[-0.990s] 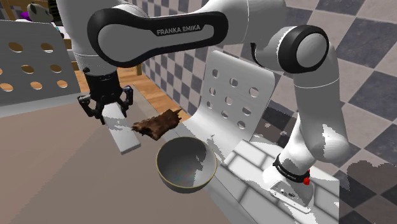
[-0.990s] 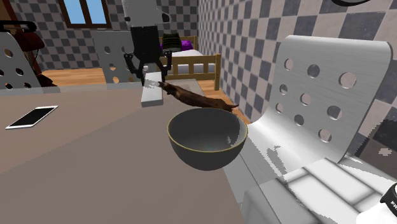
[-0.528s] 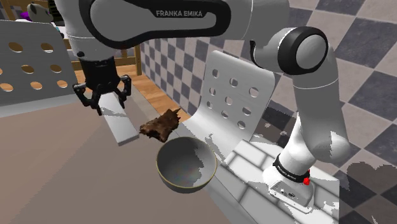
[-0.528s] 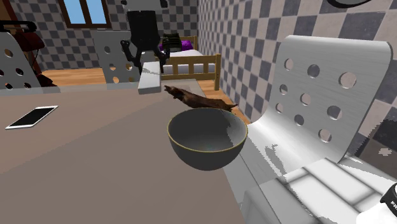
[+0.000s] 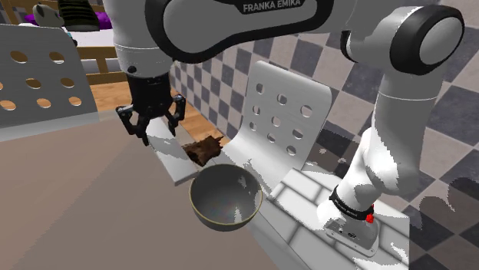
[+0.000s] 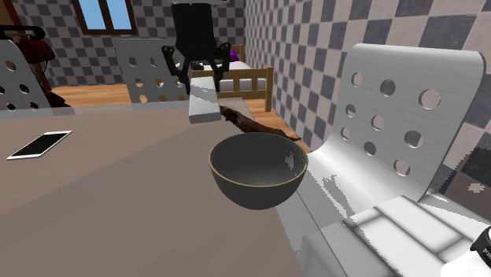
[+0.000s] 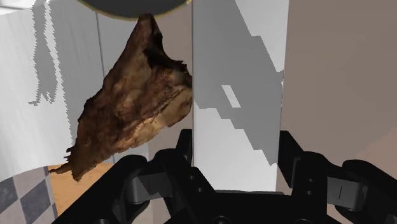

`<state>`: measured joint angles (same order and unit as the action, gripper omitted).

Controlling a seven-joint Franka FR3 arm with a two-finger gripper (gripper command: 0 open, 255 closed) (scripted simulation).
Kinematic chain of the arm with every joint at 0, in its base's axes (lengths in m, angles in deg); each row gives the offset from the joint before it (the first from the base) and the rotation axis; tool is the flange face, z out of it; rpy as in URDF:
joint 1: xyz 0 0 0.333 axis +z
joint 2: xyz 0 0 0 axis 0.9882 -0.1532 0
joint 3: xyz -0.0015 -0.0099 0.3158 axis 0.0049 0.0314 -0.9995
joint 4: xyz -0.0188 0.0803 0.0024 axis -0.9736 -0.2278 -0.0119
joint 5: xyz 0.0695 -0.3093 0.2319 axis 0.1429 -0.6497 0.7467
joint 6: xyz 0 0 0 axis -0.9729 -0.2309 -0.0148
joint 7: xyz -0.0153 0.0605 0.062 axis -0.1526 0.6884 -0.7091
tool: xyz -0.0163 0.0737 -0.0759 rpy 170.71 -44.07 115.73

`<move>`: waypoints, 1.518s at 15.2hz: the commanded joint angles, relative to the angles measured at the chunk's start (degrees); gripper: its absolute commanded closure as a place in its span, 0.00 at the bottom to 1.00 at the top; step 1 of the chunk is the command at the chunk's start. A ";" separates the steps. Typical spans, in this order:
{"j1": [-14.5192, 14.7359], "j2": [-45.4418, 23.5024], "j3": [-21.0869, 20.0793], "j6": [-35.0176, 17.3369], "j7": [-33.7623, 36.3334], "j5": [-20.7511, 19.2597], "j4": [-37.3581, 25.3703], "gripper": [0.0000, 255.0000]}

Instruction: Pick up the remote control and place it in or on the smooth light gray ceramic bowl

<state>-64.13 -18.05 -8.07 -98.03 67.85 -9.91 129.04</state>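
Table [image 6: 94,189] is carrying the lot. Arm [image 5: 230,23] is reaching over it from the stand side. Perforated white chair [image 5: 288,115] is standing at the table edge, right by the bowl. Grey bowl [image 5: 225,201] is sitting upright near that edge. Remote [image 5: 170,153], a pale grey slab, is angling down from the gripper toward the bowl rim, just beside a rough brown lump [image 5: 203,149]. Gripper [image 5: 159,134] is clamping the remote's upper end, a finger on each long side. Flat phone [image 6: 41,144] is lying well apart.
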 commanded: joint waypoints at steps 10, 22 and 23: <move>-1.37 27.82 -1.10 -6.27 -3.42 14.37 30.27 1.00; -0.68 27.84 -1.92 -14.87 -2.81 14.88 38.88 1.00; -0.69 27.53 -2.03 -15.66 -2.69 14.76 39.40 1.00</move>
<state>-64.78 9.79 -10.05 -112.75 65.13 4.98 167.78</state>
